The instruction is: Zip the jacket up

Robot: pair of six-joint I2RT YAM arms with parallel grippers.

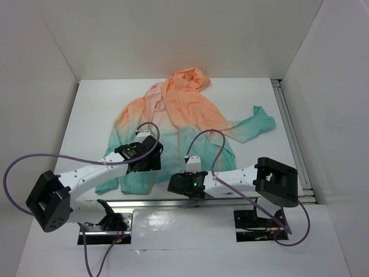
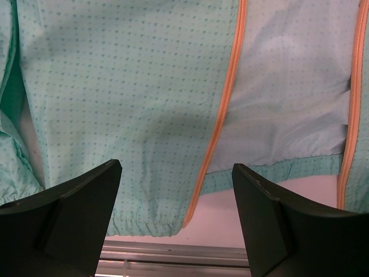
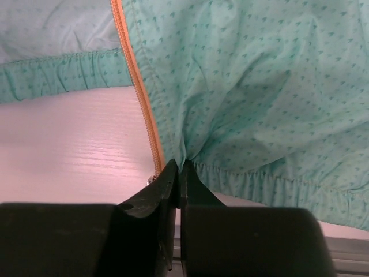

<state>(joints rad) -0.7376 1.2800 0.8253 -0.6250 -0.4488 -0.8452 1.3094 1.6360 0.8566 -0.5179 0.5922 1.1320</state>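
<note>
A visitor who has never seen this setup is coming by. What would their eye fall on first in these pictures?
A jacket, peach at the hood fading to teal at the hem, lies unzipped in the middle of the white table. At its near edge the right fingers pinch the hem beside the orange zipper, while the left fingers hover wide open over the other front panel.

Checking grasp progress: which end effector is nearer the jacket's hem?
Right. The right end effector is shut on the jacket's hem beside the orange zipper tape; the left end effector hangs open above the other panel's hem, apparently not touching.
</note>
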